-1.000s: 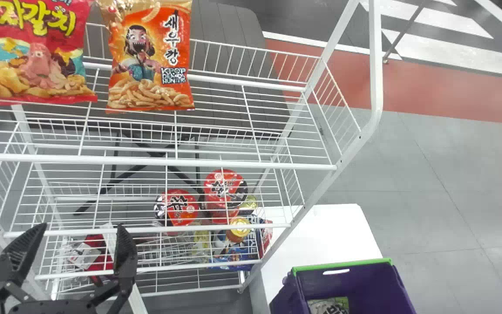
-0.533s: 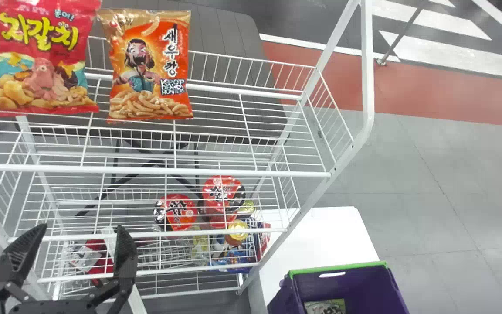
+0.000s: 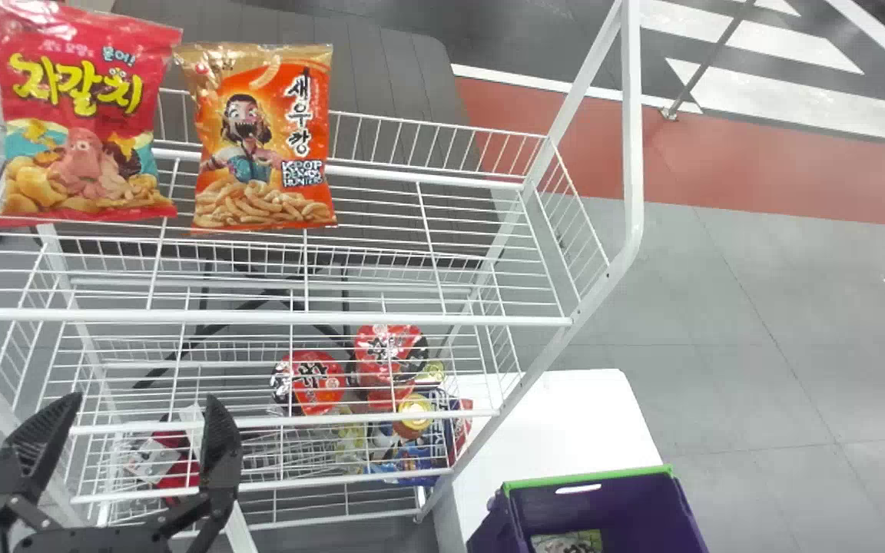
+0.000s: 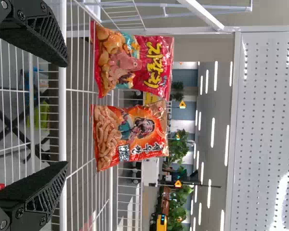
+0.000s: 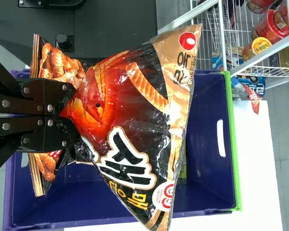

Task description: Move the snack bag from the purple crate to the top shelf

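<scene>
Snack bag (image 5: 135, 110): hanging over purple crate (image 5: 210, 120);
Right gripper (image 5: 72, 118): clamping its bunched middle;
Top shelf (image 3: 427, 177): likely needing slow lifting above front rail (image 3: 381, 317);
Left gripper (image 3: 143, 398): idling before it, fingers apart.

Left tool (image 3: 143, 399) spread wide, right tool (image 5: 71, 118) pinched together.

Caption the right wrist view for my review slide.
The right gripper pinches a bunched snack bag over the purple crate, with a white wire rack beyond.
</scene>
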Robot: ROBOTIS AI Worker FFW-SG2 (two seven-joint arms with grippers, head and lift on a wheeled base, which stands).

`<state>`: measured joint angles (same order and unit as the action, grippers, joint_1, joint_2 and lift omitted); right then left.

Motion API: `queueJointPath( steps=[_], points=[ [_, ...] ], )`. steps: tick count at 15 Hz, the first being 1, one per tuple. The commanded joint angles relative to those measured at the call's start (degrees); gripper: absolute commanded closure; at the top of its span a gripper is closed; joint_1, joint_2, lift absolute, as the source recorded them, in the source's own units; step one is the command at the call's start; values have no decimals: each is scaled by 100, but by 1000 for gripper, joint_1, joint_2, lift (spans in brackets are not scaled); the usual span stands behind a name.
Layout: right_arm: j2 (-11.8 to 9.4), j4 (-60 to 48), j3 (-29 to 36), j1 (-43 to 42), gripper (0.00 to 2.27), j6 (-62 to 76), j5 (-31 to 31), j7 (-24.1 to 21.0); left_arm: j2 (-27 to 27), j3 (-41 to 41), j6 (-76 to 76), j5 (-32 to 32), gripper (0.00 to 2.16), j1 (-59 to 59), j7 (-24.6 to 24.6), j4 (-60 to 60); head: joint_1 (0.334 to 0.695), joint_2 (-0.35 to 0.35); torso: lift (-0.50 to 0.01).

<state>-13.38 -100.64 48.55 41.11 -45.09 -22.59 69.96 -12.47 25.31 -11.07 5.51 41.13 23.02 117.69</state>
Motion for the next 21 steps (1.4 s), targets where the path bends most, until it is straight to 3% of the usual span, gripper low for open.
queueJointPath(
  steps=[1, 17, 21],
  points=[
    [2, 0, -4, -6, 1889, -5, 0, 0, 7, -9, -4, -14, 87, 0, 1, -1, 695, -350, -23],
    [-15, -35, -39, -77, 1889, -321, 0, 18, 25, -44, 13, -50, 83, -17, -17, -27, 695, -350, 8],
    [125, -650, 233, -94, 1899, -75, 351, 571, 7, -27, 13, -50, 83, -8, -17, -27, 695, -350, 8]
  ],
)
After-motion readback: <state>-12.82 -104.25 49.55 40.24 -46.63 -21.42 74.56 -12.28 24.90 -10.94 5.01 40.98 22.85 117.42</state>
